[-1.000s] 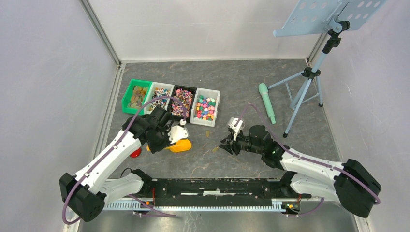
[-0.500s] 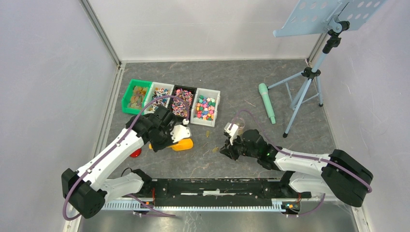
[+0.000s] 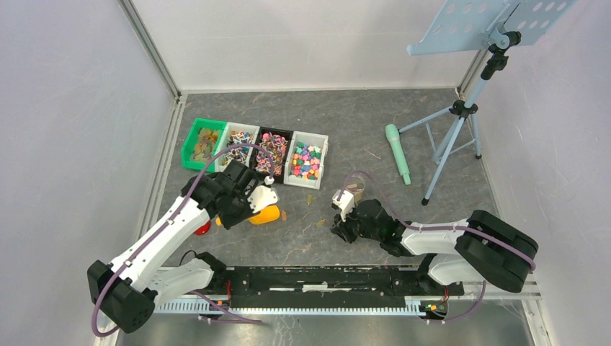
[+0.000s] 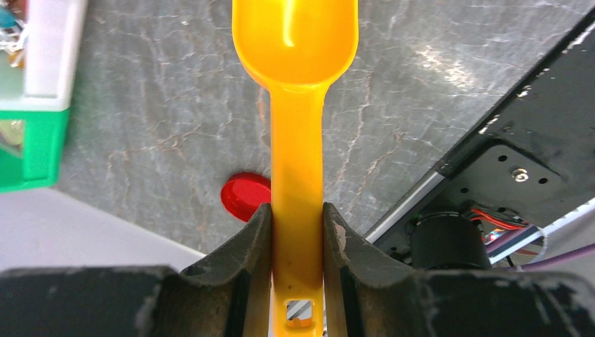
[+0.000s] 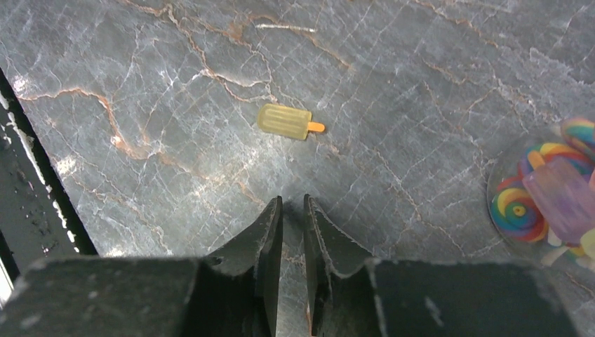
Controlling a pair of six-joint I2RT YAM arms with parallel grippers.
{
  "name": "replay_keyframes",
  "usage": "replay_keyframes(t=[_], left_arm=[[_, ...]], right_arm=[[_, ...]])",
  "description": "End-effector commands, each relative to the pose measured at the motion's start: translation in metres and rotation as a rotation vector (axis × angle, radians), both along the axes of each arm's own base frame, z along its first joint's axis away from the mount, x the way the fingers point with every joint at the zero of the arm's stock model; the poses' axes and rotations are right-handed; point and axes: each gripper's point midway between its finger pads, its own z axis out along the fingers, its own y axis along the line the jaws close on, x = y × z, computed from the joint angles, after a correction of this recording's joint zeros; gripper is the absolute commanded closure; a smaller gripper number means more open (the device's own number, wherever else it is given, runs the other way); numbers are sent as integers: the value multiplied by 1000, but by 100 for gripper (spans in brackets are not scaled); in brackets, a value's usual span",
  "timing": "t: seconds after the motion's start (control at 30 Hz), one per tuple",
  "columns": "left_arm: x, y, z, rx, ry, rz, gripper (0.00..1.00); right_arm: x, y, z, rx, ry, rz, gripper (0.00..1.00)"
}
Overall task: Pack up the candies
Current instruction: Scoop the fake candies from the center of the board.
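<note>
The yellow candy [image 5: 284,121] lies at frame centre, just above my right gripper [image 5: 293,203], whose jaws are barely apart and empty. I widen them before straddling it. My left gripper [image 4: 297,217] pinches the orange scoop [image 4: 297,140].

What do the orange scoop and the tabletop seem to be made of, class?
Orange scoop: probably plastic, glossy, bright highlight in its bowl. Tabletop: grey marble look, pale and rusty veins, faint sheen; stone or print, cannot tell.
</note>
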Motion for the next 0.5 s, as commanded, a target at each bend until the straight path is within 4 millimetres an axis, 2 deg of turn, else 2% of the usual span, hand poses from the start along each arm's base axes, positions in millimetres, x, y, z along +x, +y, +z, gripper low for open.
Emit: replay_keyframes(t=[0.0, 0.1, 0.2, 0.47], left_arm=[[-7, -5, -5, -35, 29, 1, 98], [-5, -3, -6, -11, 35, -8, 98], [-4, -8, -8, -21, 54, -36, 98], [-10, -25, -3, -111, 71, -68, 98]], right_arm=[[14, 10, 11, 28, -69, -10, 76], [19, 15, 10, 27, -72, -11, 76], [24, 16, 6, 13, -75, -36, 76], [26, 32, 5, 32, -70, -27, 76]])
